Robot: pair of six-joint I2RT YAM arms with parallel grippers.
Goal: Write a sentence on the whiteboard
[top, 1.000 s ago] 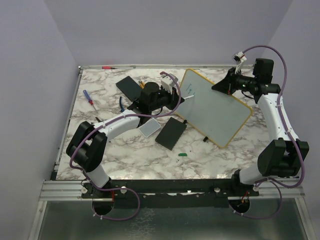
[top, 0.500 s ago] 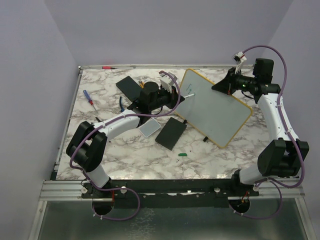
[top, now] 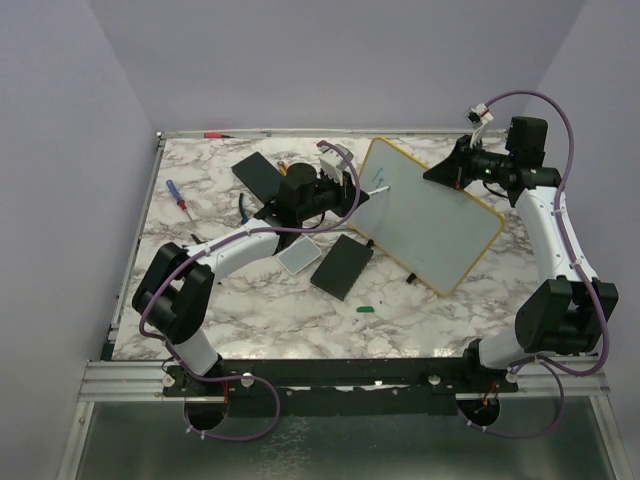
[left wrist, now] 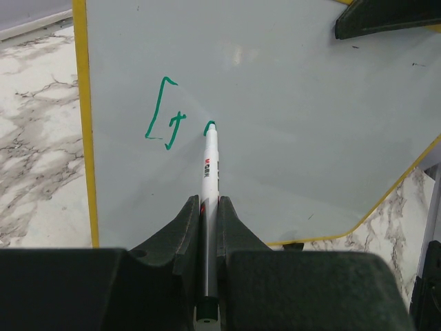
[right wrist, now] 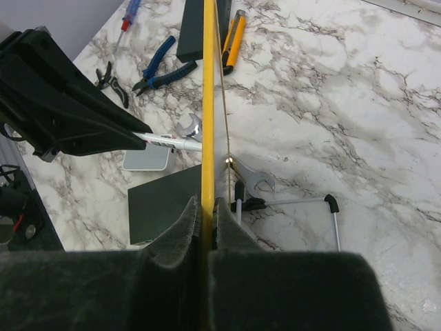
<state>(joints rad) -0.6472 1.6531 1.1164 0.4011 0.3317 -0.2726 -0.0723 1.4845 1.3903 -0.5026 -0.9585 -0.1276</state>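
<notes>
From above, the whiteboard (top: 430, 215) stands tilted over the far right part of the marble worktop (top: 260, 310). The right gripper (top: 437, 175) is clamped on its rim, on the side toward the far right corner. The left gripper (top: 350, 188) reaches the board's face from the left.

On the left wrist view, the fingers pinch a white marker (left wrist: 210, 165). Its green tip touches the board just right of the green lettering (left wrist: 164, 114), a few strokes so far.

On the right wrist view, the yellow rim runs edge-on between the closed fingers. Pliers (right wrist: 162, 69), a yellow utility knife (right wrist: 233, 41) and a wrench (right wrist: 251, 181) lie on the marble.
</notes>
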